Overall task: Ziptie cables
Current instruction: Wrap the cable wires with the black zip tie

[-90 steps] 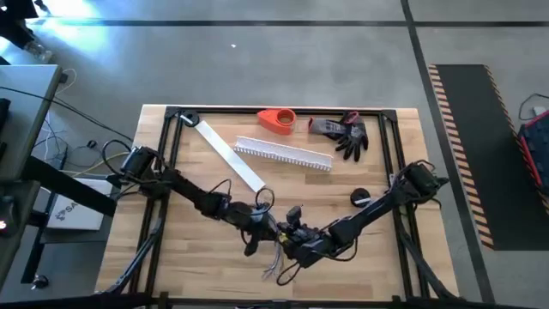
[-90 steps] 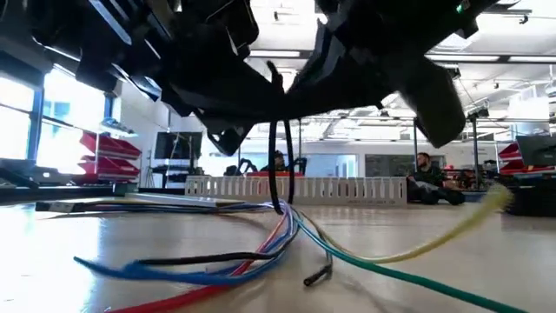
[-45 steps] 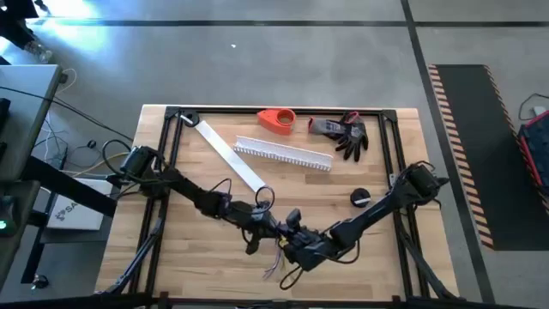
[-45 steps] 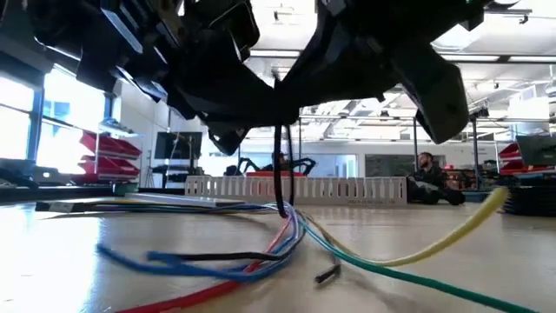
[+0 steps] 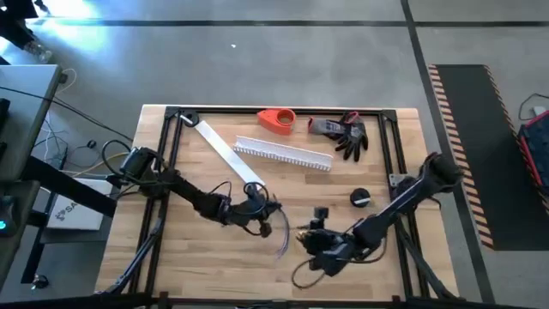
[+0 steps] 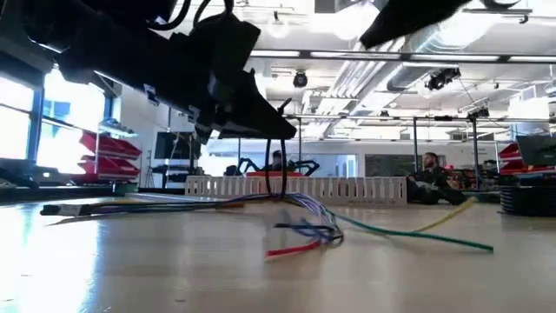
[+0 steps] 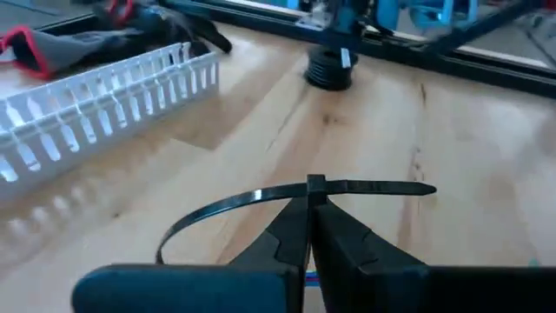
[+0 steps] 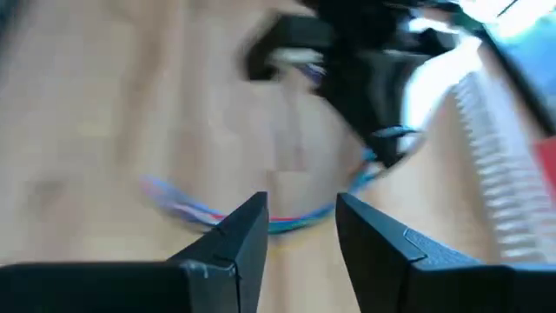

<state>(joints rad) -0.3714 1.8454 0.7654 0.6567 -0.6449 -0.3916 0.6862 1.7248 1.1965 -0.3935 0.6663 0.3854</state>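
Bench (image 5: 171, 257): pale wood in a black frame, both arms reaching in toward its near middle
White slotted channel (image 5: 283, 154): lies toward the far side, well apart from the work
Left gripper (image 5: 257, 209): jaws clenched on a black ziptie (image 7: 295, 196) already closed into a loop, its tail sticking out sideways; it hangs above the bench, near the middle
Right gripper (image 5: 319, 245): lower right of the left one, jaws released and holding nothing; the right wrist view looks across at the bundle
Cables (image 5: 281, 243): lie on the bench between the two grippers, long axis running roughly from the left jaws toward the near edge, splayed ends (image 6: 304, 239) resting flat
Key relation: the cables run through the ziptie loop; the left gripper looks nearer the bundle's upper end, the right gripper nearer its loose end
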